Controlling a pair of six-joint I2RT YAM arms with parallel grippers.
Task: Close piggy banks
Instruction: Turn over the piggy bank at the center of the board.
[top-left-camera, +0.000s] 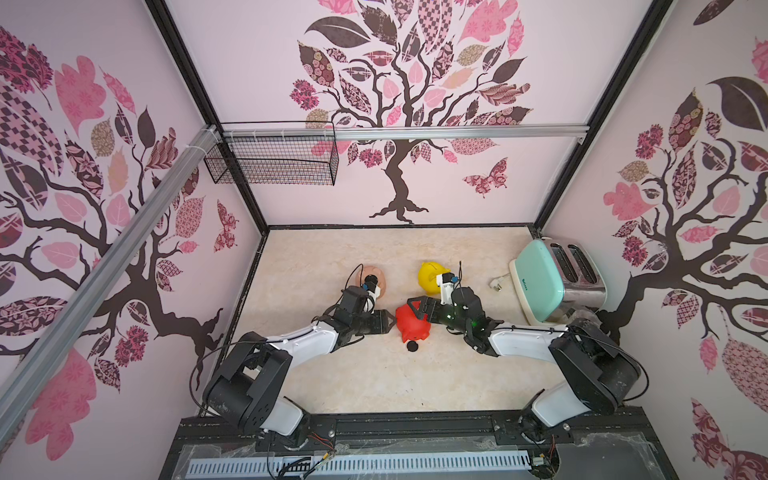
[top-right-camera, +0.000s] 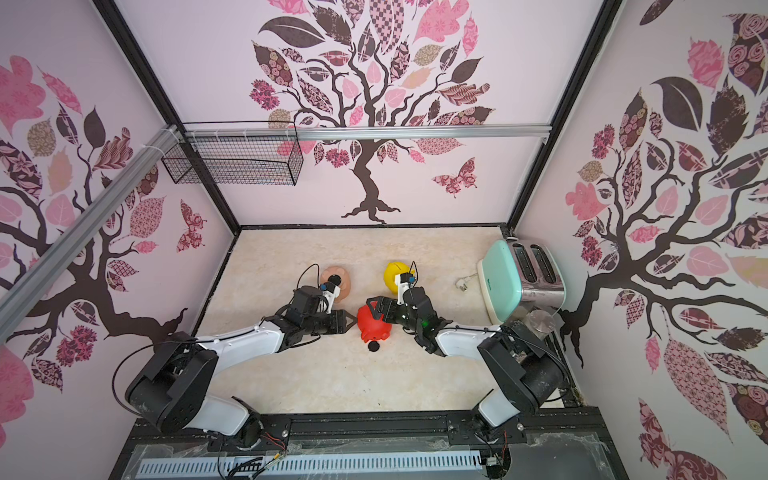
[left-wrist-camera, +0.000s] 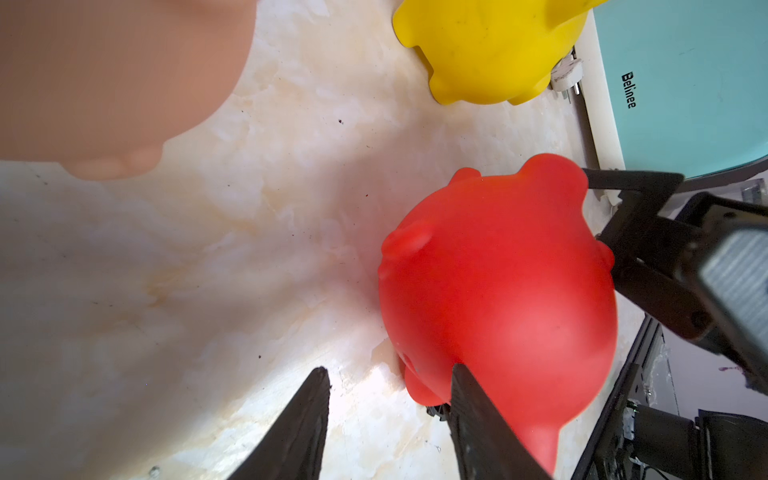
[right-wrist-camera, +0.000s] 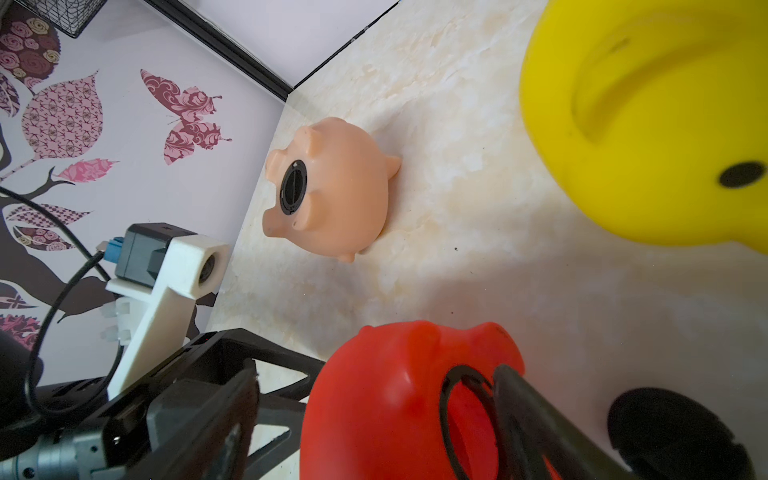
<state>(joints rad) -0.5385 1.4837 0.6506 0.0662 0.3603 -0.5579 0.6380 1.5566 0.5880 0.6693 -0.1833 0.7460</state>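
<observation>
The peach pig (right-wrist-camera: 332, 191), just left of the table's (top-left-camera: 374, 386) middle, looks plugged, the yellow pig's (top-left-camera: 430, 278) belly cannot be judged, and the red pig (top-left-camera: 411, 322) mid-table lies unplugged, its loose plug (top-left-camera: 412, 346) just beside it, flanked by the wide-spread right gripper (right-wrist-camera: 374, 374) and the part-open, empty left gripper (left-wrist-camera: 388, 370).

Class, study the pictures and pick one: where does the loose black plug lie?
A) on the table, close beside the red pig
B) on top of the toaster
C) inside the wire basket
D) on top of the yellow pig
A: in a top view the black plug lies flat on the table, close beside the red pig, on the side nearer the arm bases.
</observation>
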